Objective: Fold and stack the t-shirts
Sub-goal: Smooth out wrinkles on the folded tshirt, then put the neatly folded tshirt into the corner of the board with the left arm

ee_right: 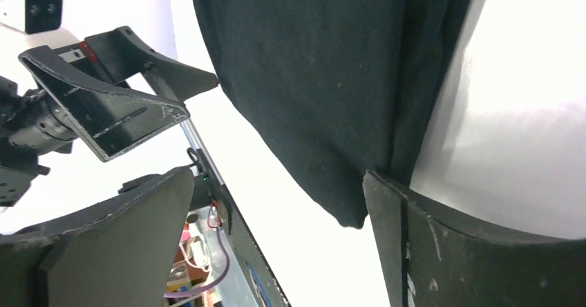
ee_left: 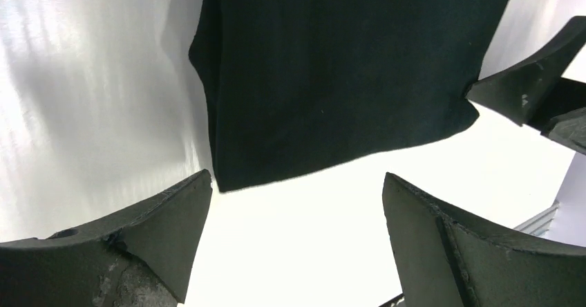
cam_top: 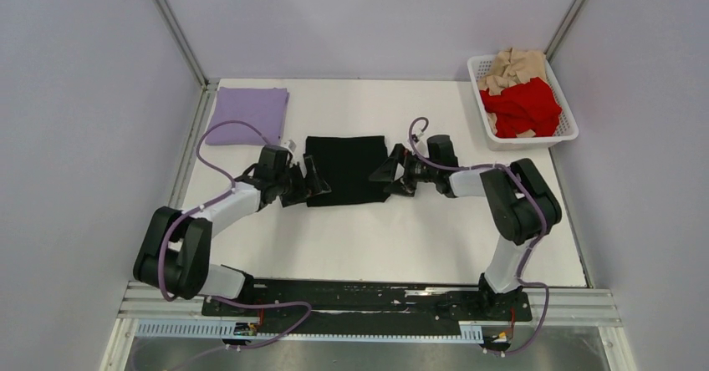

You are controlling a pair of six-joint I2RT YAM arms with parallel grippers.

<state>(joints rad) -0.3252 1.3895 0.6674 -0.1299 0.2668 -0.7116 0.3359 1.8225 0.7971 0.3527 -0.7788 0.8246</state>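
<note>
left gripper point(cam_top: 312, 182) and right gripper point(cam_top: 390, 175) both gape wide, empty, flanking the folded black tee point(cam_top: 345, 169) on the table point(cam_top: 376, 246).

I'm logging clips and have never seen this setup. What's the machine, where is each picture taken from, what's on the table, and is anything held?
Two robot arms are bolted at the near edge of the table, each ending in a two-finger tool. One picture looks down from above and behind them; the other two come from cameras on each wrist, showing that tool's fingers. On the table lies a folded black t-shirt, with the left tool and right tool at its sides, both open, holding nothing. A folded lavender t-shirt sits far left. A basket at far right holds a red t-shirt and a tan t-shirt.
</note>
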